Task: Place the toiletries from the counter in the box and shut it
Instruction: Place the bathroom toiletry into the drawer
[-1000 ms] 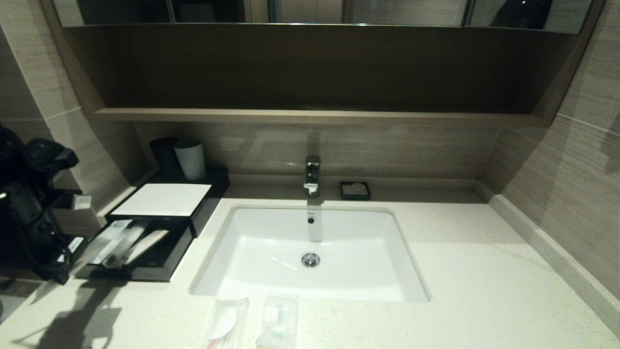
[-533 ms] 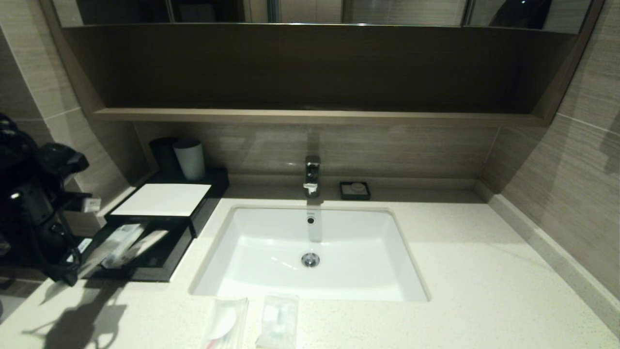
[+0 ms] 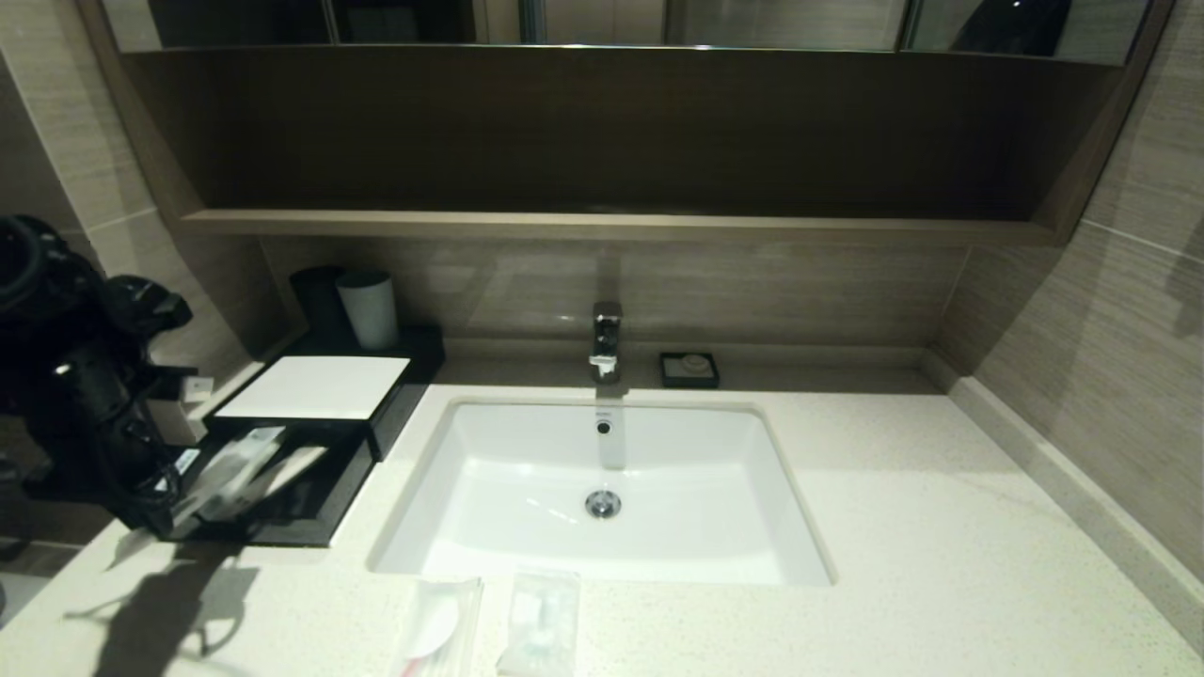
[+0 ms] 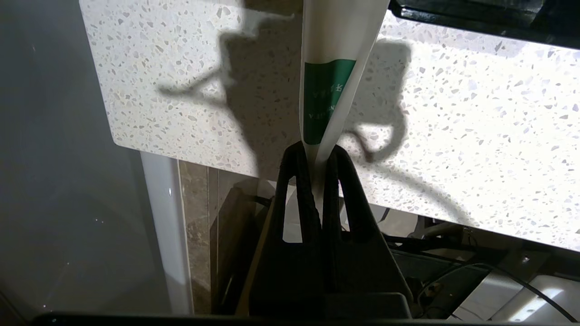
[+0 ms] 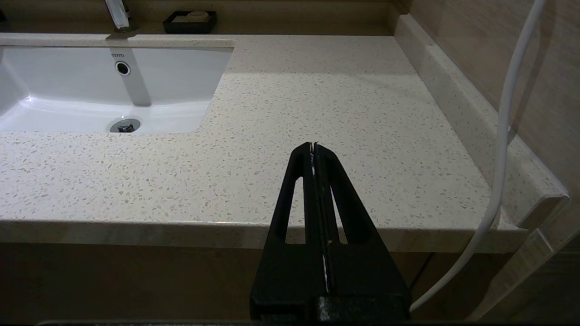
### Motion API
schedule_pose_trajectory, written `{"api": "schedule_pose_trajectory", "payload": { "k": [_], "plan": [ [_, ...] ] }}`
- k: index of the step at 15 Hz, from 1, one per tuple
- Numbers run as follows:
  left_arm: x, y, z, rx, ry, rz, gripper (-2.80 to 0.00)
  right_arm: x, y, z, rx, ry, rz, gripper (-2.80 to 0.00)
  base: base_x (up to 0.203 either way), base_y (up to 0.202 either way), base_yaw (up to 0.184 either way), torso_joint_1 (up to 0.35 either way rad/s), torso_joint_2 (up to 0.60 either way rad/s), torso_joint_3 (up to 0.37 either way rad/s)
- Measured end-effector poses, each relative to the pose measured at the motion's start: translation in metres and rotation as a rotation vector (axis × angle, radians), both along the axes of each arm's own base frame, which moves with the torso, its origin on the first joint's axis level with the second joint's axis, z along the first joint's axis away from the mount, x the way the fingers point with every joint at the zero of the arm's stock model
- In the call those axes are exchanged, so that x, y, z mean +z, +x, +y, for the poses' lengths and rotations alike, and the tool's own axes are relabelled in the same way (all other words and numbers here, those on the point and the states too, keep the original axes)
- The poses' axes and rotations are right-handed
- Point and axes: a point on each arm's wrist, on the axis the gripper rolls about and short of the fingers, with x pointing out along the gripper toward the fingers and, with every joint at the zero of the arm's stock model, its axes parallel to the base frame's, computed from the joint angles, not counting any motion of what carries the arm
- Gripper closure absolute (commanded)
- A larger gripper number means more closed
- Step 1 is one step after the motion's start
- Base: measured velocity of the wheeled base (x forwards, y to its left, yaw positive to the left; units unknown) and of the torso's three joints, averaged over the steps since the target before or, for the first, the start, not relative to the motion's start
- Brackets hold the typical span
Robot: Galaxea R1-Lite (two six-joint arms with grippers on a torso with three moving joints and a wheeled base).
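My left gripper [image 3: 174,498] is shut on the end of the long thin packet with a green label [image 4: 324,99] and holds it slanted over the left side of the open drawer [image 3: 310,522] of the black box [image 3: 315,385]. The packet [image 3: 235,463] reaches up over the drawer. In the left wrist view the gripper [image 4: 317,151] hangs above the counter's corner [image 4: 453,136]. Two small flat packets, one [image 3: 437,625] beside the other [image 3: 541,625], lie on the counter [image 3: 941,564] in front of the sink. My right gripper [image 5: 313,147] is shut and empty, above the counter's front right edge.
A pale long item [image 3: 293,465] lies inside the drawer. A grey cup [image 3: 369,308] and a dark cup stand on the back of the box. The white sink [image 3: 752,545], a faucet [image 3: 607,338] and a small black dish [image 3: 689,369] are at centre. A wall borders the right.
My left arm has moved right and slightly forward, carrying the long packet further over the open drawer. The two small packets have not moved.
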Motion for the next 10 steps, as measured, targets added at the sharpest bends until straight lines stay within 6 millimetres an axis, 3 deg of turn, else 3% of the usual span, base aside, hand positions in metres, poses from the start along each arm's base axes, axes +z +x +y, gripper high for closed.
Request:
{"api": "schedule_pose_trajectory", "payload": {
  "k": [10],
  "plan": [
    [-0.011,0.019,-0.003,-0.018,-0.029,0.002,0.0,0.0,0.0,0.0,0.0,0.0,0.0,0.0,0.0,0.0,0.0,0.0,0.0,0.0]
  ]
}}
